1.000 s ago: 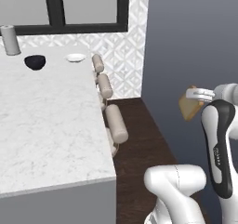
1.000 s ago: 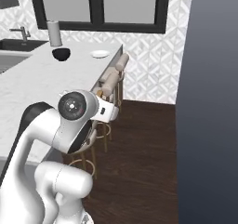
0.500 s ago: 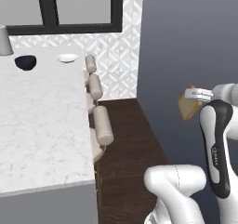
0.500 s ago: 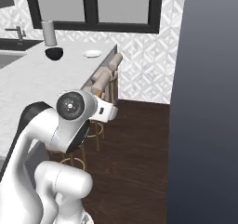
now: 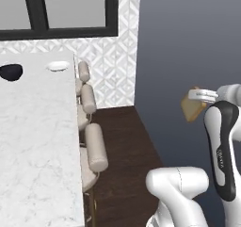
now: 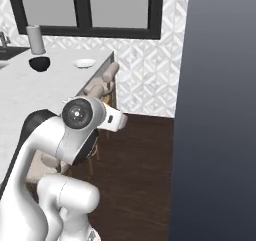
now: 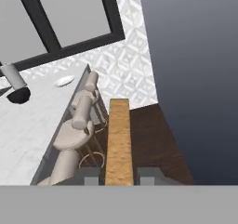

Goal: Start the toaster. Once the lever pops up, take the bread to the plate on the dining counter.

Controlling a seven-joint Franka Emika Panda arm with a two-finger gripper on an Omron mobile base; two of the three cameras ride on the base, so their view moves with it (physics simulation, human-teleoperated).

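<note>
The bread (image 7: 119, 137), a golden-brown slice seen edge-on, stands between my two dark fingertips (image 7: 90, 175), and my gripper (image 7: 119, 176) is shut on it. From the left base view the bread (image 5: 191, 110) hangs under the gripper (image 5: 201, 99), held high over the dark floor, to the right of the dining counter (image 5: 37, 127). The small white plate (image 5: 58, 66) lies at the counter's far corner, also plate (image 6: 84, 63) and plate (image 7: 64, 81). The toaster is out of view.
A dark bowl (image 5: 10, 72) sits left of the plate, with a grey cylinder (image 6: 35, 39) behind it. Beige stools (image 5: 95, 146) line the counter's right edge. A dark wall (image 6: 220, 110) closes off the right side; wood floor (image 5: 122, 165) lies between.
The base has moved, so the counter, plate and stools have slid leftward in both base views. The bread stays gripped in the same pose.
</note>
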